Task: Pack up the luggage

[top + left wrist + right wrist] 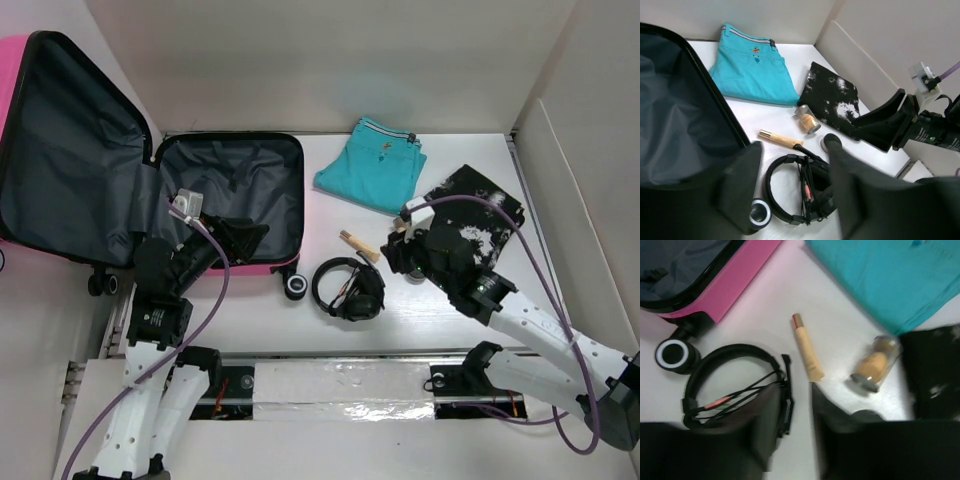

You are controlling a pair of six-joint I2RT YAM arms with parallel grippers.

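The pink luggage (285, 262) lies open at the left, its dark grey lining (235, 190) bare and its lid (70, 160) propped up. My left gripper (252, 233) hangs open and empty over the suitcase's near right corner; in the left wrist view (790, 192) its jaws stand wide apart above the black headphones (790, 165). My right gripper (397, 246) is open and empty, just right of the headphones (350, 288), with a tan tube (806, 352) ahead of its jaws and a small jar (872, 365) to their right.
Folded turquoise shorts (372, 165) lie at the back centre. A black-and-white garment (470, 215) lies at the right, partly under the right arm. A suitcase wheel (295, 287) sticks out beside the headphones. White walls enclose the table at the back and right.
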